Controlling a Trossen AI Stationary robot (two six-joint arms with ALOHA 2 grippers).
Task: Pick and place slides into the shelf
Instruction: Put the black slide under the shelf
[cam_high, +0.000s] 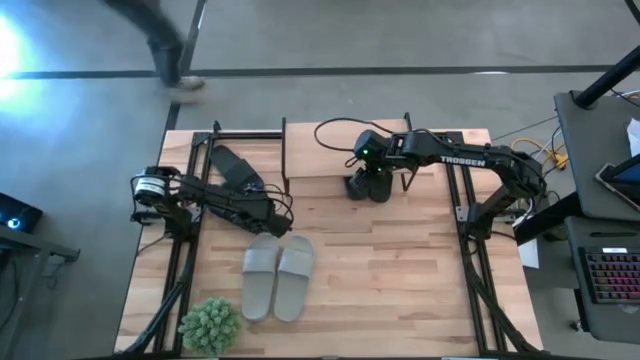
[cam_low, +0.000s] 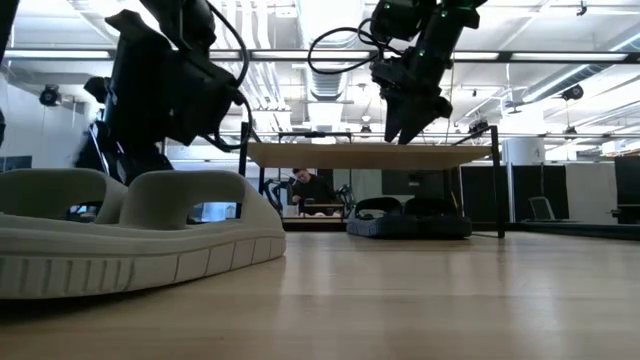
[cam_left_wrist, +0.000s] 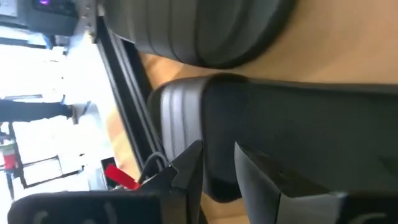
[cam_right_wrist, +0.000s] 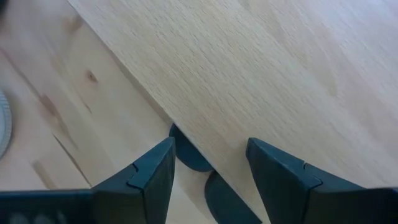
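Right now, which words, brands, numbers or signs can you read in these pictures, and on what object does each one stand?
"TROSSEN": white letters on the dark right arm, seen from above.
Dark keyboard at the right edge: keys too small to read.
Nothing else readable.

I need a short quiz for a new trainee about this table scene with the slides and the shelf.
1. True or false: the pale slides lie under the shelf.
2. Which gripper hangs open above the shelf top? A left, B right.
3. Fill in: the black slides under the shelf number ____.

Key: 1 false, they lie on the open table. 2 B, the right gripper. 3 two.
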